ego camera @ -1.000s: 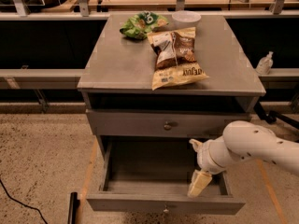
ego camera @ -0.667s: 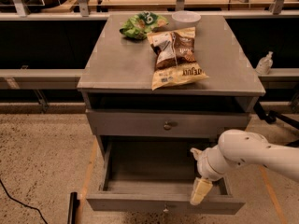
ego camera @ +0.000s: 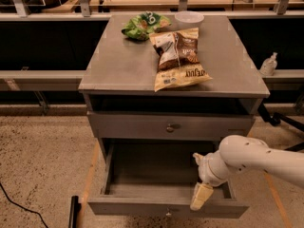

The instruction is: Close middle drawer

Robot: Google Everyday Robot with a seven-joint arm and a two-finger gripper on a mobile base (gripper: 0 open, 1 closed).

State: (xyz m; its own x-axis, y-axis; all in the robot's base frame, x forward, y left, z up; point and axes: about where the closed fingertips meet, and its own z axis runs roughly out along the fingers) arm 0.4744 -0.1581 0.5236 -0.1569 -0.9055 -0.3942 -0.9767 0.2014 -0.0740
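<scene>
Drawer work in the lab: the robot's gripper (ego camera: 200,196) hangs inside the pulled-out middle drawer (ego camera: 142,206), at abt 4 o'clock of its tray. It sits just behind the front panel, near the right end. The white arm (ego camera: 256,158) reaches in from 3 o'clock. The gripper is released.

The drawer is the lowest one in sight and juts out toward 6 o'clock from the grey cabinet (ego camera: 118,65). Its tray looks bare, w/ a small knob (ego camera: 167,214) at the centre of the front.

To my eye, the gripper is on the wrong side of the panel for a push. It likely needs to lift clear of the tray, come round to the outer face and press near the knob. A push at the right end could skew the drawer on its runners. A gripper left inside could get pinched under the upper drawer (ego camera: 133,126), which sits shut directly above.

Elsewhere, a dark open slot runs above that shut drawer. On top lie a brown-and-yellow chip bag (ego camera: 178,56) at centre, a green bag (ego camera: 144,25) at 11 o'clock and a white bowl (ego camera: 189,17) at 12. None of these is in the way. A small bottle (ego camera: 269,64) stands on the ledge at 2 o'clock, well apart. On the floor, a black cable (ego camera: 19,205) trails at 8 o'clock and a dark upright object (ego camera: 73,213) stands near the panel's left corner. Neither blocks the slide, as far as I can judge.
</scene>
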